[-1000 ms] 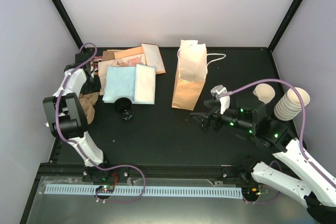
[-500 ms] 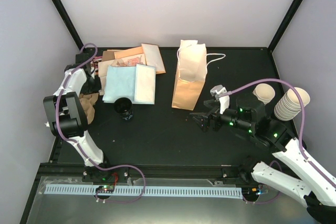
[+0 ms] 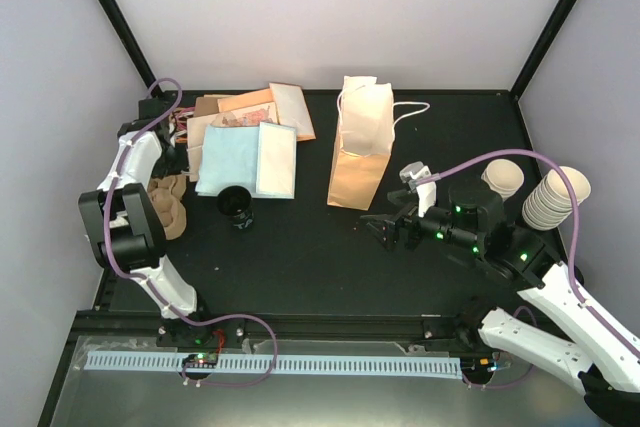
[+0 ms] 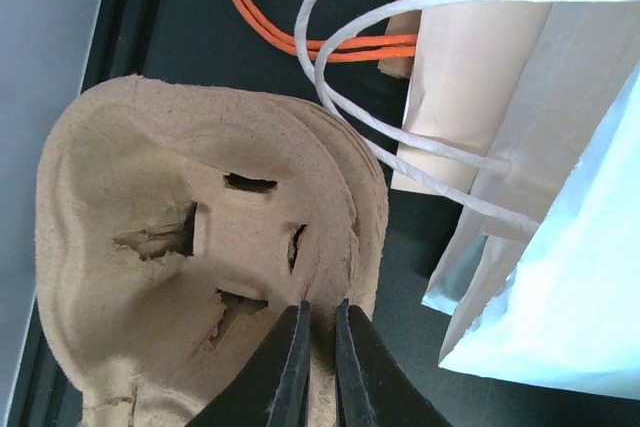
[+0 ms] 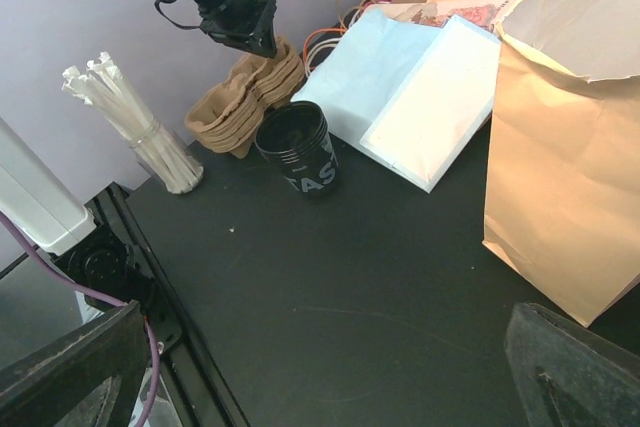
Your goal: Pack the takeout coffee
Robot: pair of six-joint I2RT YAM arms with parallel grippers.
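Cup (image 3: 237,207) between pulp trays (image 3: 168,203) and bag (image 3: 361,152)

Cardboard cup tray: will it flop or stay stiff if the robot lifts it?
Probably stays fairly stiff: the cup tray is moulded pulp with deep shaped hollows. Pinched only near its rim by the jaws, it may tilt, and the nested trays underneath could cling.

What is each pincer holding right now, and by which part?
The left pincer pinches the pulp cup carrier by its outer rim, one finger on each side. The right pincer stands open and holds nothing.
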